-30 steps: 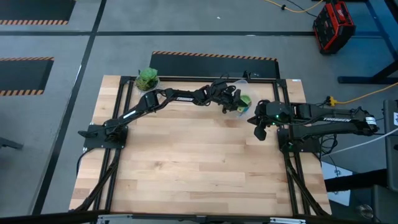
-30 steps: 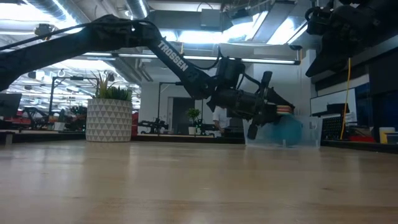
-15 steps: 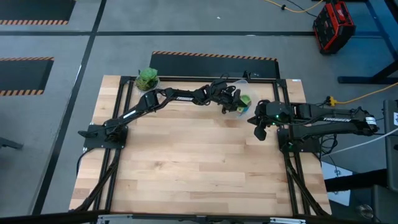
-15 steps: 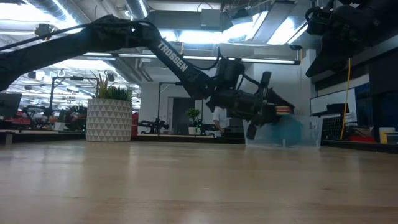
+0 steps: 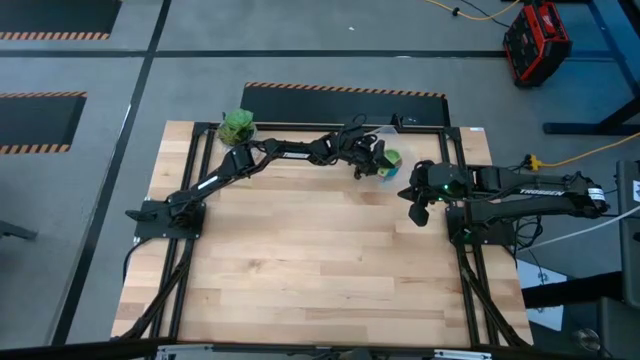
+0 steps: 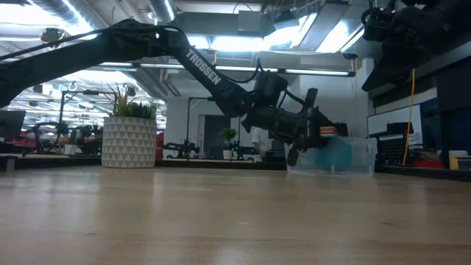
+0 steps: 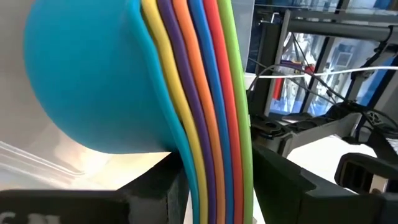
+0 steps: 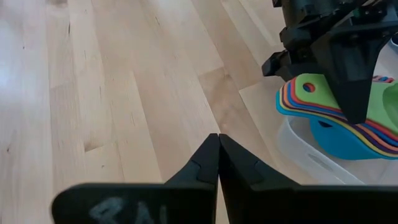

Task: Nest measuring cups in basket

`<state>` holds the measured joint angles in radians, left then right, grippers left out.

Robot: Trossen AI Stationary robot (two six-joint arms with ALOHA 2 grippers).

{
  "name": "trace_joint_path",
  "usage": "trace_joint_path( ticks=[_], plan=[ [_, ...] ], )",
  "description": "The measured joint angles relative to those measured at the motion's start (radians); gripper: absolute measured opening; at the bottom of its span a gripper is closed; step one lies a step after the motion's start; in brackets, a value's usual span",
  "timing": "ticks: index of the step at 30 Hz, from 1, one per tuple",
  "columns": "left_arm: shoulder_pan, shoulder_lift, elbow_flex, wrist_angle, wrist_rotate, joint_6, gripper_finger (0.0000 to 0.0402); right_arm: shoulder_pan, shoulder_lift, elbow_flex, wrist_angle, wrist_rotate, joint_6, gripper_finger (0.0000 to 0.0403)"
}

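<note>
Grey floor with striped tape surrounds the pale wooden table (image 5: 300, 260). From above, the left gripper (image 5: 372, 160) has barely moved since a moment ago, carrying the stacked measuring cups (image 5: 389, 160) over the clear basket (image 5: 392, 172); the right gripper (image 5: 416, 212) waits nearby, pinched shut and empty. At table height, the stack sits within the basket's walls, with a potted plant (image 6: 129, 138) well off to the left. The left wrist camera shows the fingers clamped on the nested handles. The right wrist camera shows the cups half inside the basket. Letting go looks like the step ahead.
</note>
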<state>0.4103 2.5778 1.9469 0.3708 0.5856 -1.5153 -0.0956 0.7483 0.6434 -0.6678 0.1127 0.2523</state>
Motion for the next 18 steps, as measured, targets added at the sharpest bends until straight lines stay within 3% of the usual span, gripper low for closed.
trace_joint_path(
  ticks=[10,18],
  plan=[
    [0.0,0.0,0.0,-0.007,-0.002,0.053,0.0149,0.0,0.0,0.0,0.0,0.0,-0.002,0.0012],
    [0.002,-0.01,0.001,-0.103,0.004,0.115,0.0149,0.0,0.0,0.0,-0.003,0.0,-0.003,0.0012]
  ],
)
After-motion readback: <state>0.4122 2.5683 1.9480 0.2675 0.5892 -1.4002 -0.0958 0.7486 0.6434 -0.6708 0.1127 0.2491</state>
